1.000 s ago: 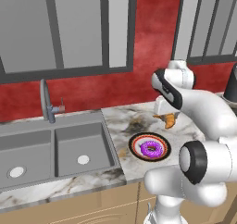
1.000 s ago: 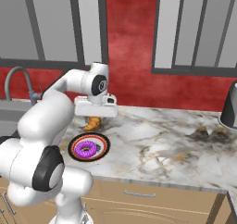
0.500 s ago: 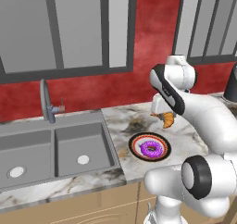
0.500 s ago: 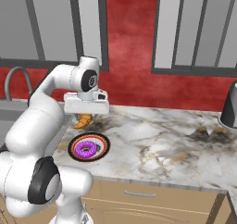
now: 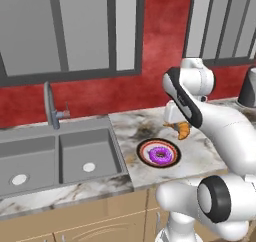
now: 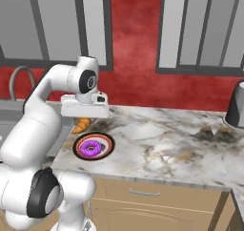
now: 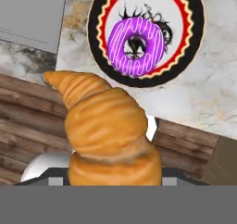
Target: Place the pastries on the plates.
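My gripper [image 5: 181,127] is clamped on the croissant [image 7: 108,130], lifted above the counter [image 6: 181,144] just short of the red-rimmed plate [image 5: 148,148], so I can carry it. The donut [image 5: 160,156] already sits on that plate.

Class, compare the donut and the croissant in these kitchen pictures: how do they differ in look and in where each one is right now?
The donut is a purple glazed ring; the croissant is a golden-brown ridged crescent. The donut lies flat on the patterned plate; the croissant is held up off the counter in the tool, above and beside that plate. Both are small pastries, each smaller than the plate.
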